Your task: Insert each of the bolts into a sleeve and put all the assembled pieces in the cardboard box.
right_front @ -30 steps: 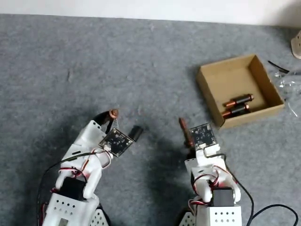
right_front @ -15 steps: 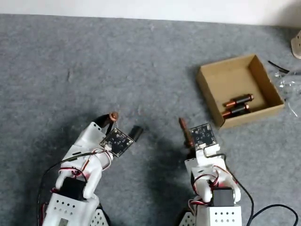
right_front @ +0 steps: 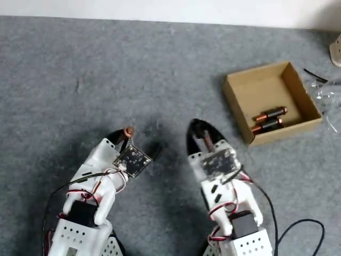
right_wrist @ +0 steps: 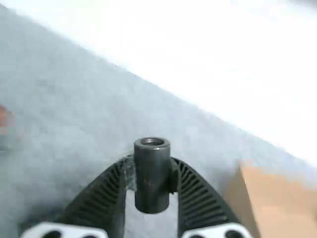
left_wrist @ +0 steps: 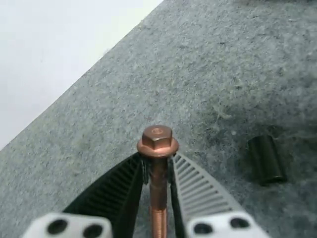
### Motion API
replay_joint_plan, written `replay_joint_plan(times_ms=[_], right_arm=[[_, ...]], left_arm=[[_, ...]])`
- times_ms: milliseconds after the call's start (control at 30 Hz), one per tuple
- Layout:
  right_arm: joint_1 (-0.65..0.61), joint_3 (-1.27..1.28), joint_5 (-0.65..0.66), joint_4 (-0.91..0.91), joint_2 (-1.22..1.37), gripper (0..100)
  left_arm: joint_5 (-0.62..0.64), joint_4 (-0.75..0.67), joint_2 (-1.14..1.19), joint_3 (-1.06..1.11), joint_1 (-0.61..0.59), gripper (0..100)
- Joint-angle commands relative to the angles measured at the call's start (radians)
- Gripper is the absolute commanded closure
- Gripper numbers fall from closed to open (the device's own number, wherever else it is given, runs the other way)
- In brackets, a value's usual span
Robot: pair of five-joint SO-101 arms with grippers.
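My left gripper (left_wrist: 157, 159) is shut on a copper bolt (left_wrist: 157, 141) just under its hex head, with the head sticking out past the fingertips. In the high view this gripper (right_front: 123, 134) and bolt (right_front: 128, 130) are at the lower left. A loose black sleeve (left_wrist: 266, 159) lies on the carpet close by, and the high view has this sleeve (right_front: 154, 149) between the arms. My right gripper (right_wrist: 151, 168) is shut on another black sleeve (right_wrist: 151, 148), bore end outward. It (right_front: 198, 129) stands left of the cardboard box (right_front: 234, 96). A copper piece (right_front: 206, 140) shows beside its fingers.
Two assembled bolt-and-sleeve pieces (right_front: 268, 120) lie in the box, whose corner (right_wrist: 267, 198) is in the right wrist view. Clear plastic bits and a black wire (right_front: 322, 88) lie past the box at the right edge. Grey carpet stretches open to the far left.
The right arm has swung left and forward, bringing its gripper with the sleeve out ahead of it, nearer the left arm. The left arm and its bolt have barely moved.
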Motion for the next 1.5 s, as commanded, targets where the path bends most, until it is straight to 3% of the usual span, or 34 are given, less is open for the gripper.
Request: replay_joint_plan(times_ms=[0, 100, 233, 400, 467, 567, 867, 1100, 1167, 1333, 1467], right_arm=[[-0.062, 0.142, 0.014, -0.054, -0.002, 99.3], [-0.062, 0.142, 0.014, 0.008, -0.002, 99.3], [-0.062, 0.142, 0.014, 0.079, -0.012, 99.3], [-0.062, 0.142, 0.014, 0.085, -0.004, 99.3], [-0.062, 0.142, 0.014, 0.085, -0.004, 99.3], [-0.062, 0.142, 0.014, 0.085, -0.004, 99.3], [-0.062, 0.142, 0.015, 0.120, -0.002, 99.3], [-0.061, 0.142, 0.015, 0.125, -0.002, 99.3], [-0.061, 0.142, 0.015, 0.125, -0.002, 99.3], [-0.058, 0.142, 0.018, 0.127, -0.002, 99.3], [-0.025, 0.142, 0.014, 0.127, -0.002, 99.3]], left_arm=[[0.008, 0.003, -0.024, 0.024, -0.012, 99], [0.008, -0.002, -0.028, 0.022, -0.016, 99], [0.064, -0.054, -0.030, 0.005, -0.143, 99], [0.531, -0.229, -0.030, -0.004, -0.403, 99], [0.640, -0.244, -0.030, -0.004, -0.458, 99], [0.652, -0.247, -0.030, -0.012, -0.418, 99], [0.652, -0.247, -0.028, 0.022, -0.102, 99], [0.704, -0.353, -0.028, 0.022, -0.124, 99], [0.801, -0.410, -0.030, 0.022, -0.193, 99], [1.019, -0.523, -0.030, 0.022, -0.493, 99], [1.085, -0.525, -0.028, 0.022, -0.547, 99]])
